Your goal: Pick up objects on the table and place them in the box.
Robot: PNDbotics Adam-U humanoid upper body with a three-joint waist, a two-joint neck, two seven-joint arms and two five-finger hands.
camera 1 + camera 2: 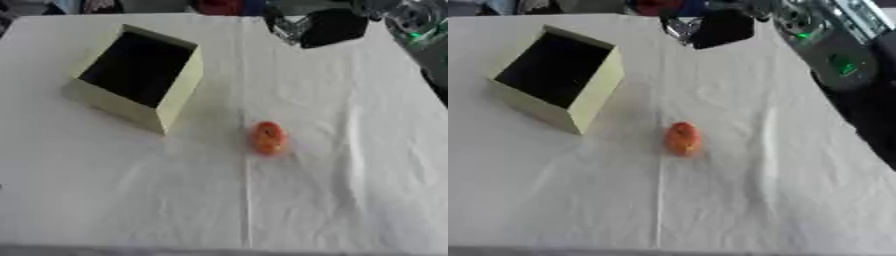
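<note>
- Orange, smooth round object (268, 137) lies right of the box (178, 90); wrinkled white cloth covers the table (350, 190)
- Pale yellow box, square-walled, tilted, dark inside
- Right robot hand (719, 27) right of the box; fingers' state unclear

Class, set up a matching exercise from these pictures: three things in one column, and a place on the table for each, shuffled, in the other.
Things:
1. box
2. orange object
3. right hand

Places:
A. top edge of the view, over the table's far side
B. far left part of the white table
C. near the table's middle, on the cloth

Pairs: 1-B, 2-C, 3-A
</note>
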